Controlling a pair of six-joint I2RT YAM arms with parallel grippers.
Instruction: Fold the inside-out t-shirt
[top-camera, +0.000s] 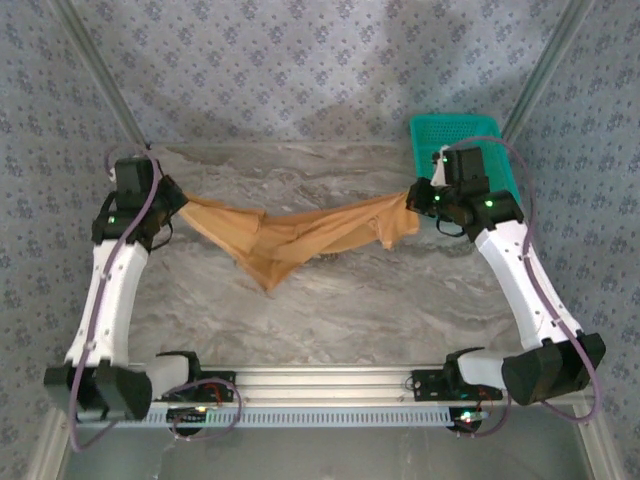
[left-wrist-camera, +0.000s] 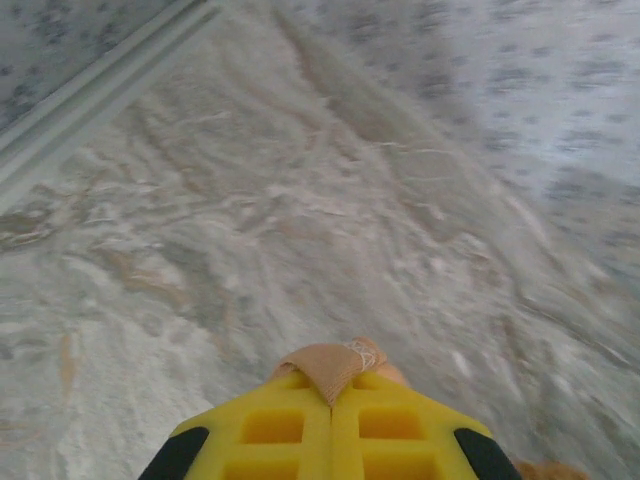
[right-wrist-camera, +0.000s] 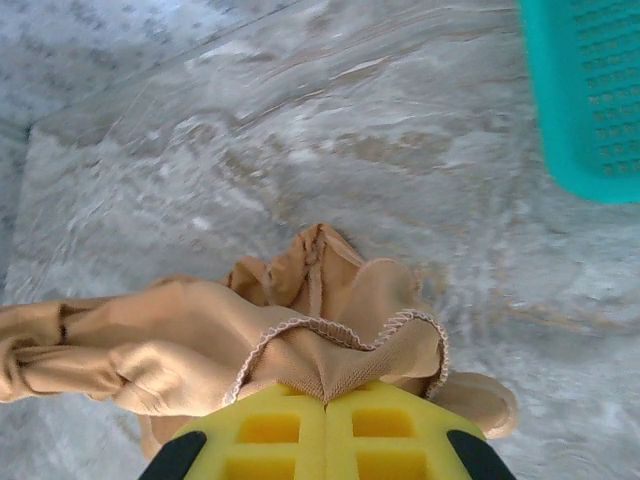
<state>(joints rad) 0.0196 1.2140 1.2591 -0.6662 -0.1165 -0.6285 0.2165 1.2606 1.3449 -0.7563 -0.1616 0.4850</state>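
Note:
The inside-out t-shirt (top-camera: 290, 240), caramel-coloured cloth, hangs stretched in the air between both arms above the marble table (top-camera: 330, 300), sagging to a point in the middle. My left gripper (top-camera: 172, 206) is shut on its left end; in the left wrist view a small fold of the t-shirt (left-wrist-camera: 330, 365) with white stitching sticks out between the yellow fingers (left-wrist-camera: 275, 425). My right gripper (top-camera: 412, 200) is shut on the right end; in the right wrist view the bunched t-shirt (right-wrist-camera: 200, 340) with its stitched hem edge spills from the shut yellow fingers (right-wrist-camera: 390, 430).
A teal perforated basket (top-camera: 455, 135) stands at the back right of the table, just behind my right gripper, and the basket (right-wrist-camera: 590, 90) fills the upper right corner of the right wrist view. Patterned walls enclose the table on three sides.

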